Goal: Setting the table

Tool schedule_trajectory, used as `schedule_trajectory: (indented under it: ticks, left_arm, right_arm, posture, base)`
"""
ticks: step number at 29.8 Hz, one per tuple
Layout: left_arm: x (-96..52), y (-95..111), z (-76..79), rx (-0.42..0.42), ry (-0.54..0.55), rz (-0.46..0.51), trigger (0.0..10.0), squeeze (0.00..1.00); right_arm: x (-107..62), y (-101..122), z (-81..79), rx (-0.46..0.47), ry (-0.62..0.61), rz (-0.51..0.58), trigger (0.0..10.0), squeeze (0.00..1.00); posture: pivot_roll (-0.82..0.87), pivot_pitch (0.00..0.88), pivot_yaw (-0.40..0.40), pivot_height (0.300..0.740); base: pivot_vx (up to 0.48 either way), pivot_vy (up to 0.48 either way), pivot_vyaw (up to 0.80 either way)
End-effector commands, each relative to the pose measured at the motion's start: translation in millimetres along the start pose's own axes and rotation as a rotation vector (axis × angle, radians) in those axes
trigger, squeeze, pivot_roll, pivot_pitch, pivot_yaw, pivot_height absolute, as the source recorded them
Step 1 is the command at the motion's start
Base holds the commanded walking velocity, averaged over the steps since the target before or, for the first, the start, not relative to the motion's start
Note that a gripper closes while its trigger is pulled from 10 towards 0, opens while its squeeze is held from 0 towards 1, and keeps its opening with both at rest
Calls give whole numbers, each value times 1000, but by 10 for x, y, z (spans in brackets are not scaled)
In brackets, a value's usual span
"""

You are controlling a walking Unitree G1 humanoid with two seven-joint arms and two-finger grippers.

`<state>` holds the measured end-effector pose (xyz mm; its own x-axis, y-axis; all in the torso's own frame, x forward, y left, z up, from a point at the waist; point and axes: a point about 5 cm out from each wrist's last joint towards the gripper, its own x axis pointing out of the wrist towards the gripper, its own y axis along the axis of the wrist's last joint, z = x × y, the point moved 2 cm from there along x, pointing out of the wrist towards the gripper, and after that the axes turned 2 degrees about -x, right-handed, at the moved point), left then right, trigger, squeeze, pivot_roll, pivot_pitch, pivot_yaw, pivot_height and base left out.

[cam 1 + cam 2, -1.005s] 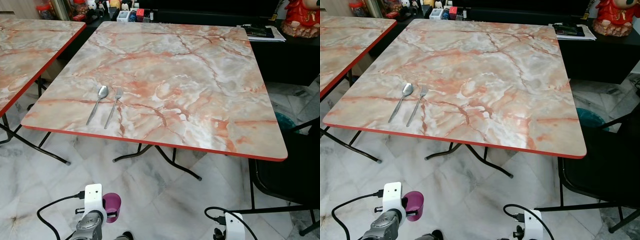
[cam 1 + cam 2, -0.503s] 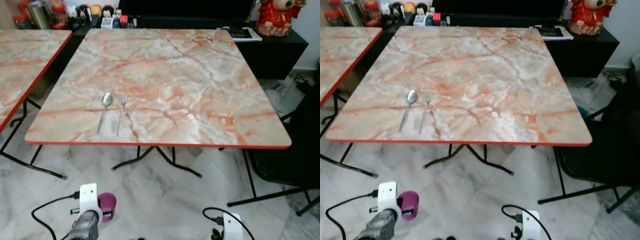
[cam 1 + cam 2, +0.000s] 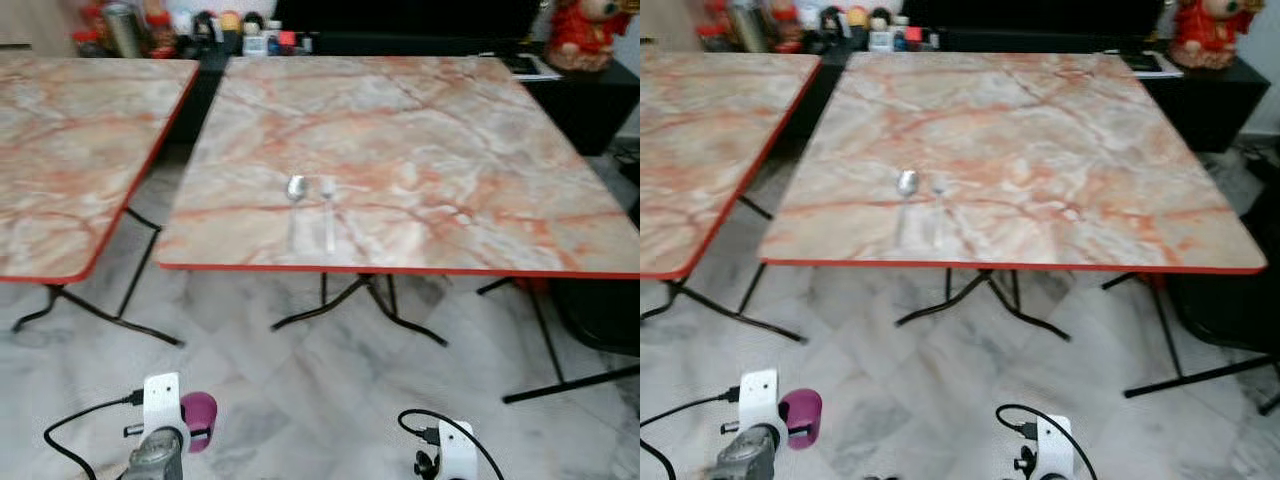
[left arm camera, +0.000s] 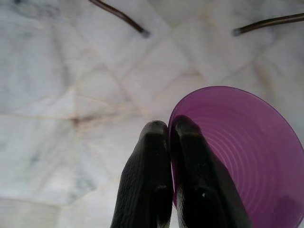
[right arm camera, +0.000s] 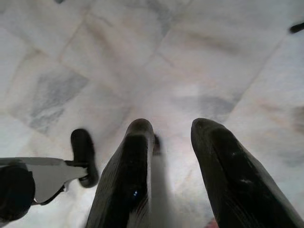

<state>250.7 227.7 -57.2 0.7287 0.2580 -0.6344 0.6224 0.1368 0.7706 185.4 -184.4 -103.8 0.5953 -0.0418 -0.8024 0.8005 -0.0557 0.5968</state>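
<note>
- i see a square marble-patterned table with a red edge [image 3: 430, 130] ahead of me, standing on black folding metal legs [image 3: 360, 305] over a pale marble tile floor [image 3: 300, 400].
- a shiny metal spoon [image 3: 295, 192] and a metal fork [image 3: 327, 200] lie side by side near the table's front edge, handles pointing toward me, spoon on the left, close together but apart. both are blurred.
- a second table of the same marble pattern and red edge [image 3: 70, 150] stands to the left, a gap between the two.
- my left gripper [image 4: 170, 130] hangs low above the floor, well short of the table, and is clenched on the rim of a translucent purple plastic cup [image 4: 237, 156]: one black finger outside the wall, the other inside it, the two pressed almost together.
- in the head view that cup [image 3: 197, 420] sits just right of the white wrist housing, with a black cable looping off to the left.
- my right gripper [image 5: 173, 137] hangs low on the other side over bare floor tile, its two fingers spread apart with nothing between them.
- a dark low cabinet [image 3: 590, 100] stands behind the table, with a red figurine [image 3: 577, 32] on top at the far right and a blurred row of small jars and bottles [image 3: 200, 25] along the far left.
- part of a black chair [image 3: 600, 310] shows at the right, beside the table.
</note>
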Motion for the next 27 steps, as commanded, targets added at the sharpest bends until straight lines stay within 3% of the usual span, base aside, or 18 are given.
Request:
schedule_trajectory:
  ticks: [1,18,22,27]
  left_arm:
    - [-15,-62,42,-14,-1,-18,10000,0]
    - [-17,-81,57,-10,-2,-31,10000,0]
    - [-19,-92,51,-12,1,-36,10000,0]
    - [-22,-107,33,-11,5,-40,10000,0]
  right_arm:
    - [-24,-99,62,12,-19,-28,10000,0]
    - [-18,-84,68,8,-18,-35,10000,0]
    - [-16,-81,69,-3,-17,-42,10000,0]
    - [-15,-68,65,4,-18,-31,10000,0]
  posture:
    - [-7,164,18,740]
    - [-9,189,15,740]
    - [-10,191,15,740]
    - [-7,191,19,740]
  base:
    - [0,480,0]
    - [0,480,0]
    - [0,480,-661]
    - [0,480,0]
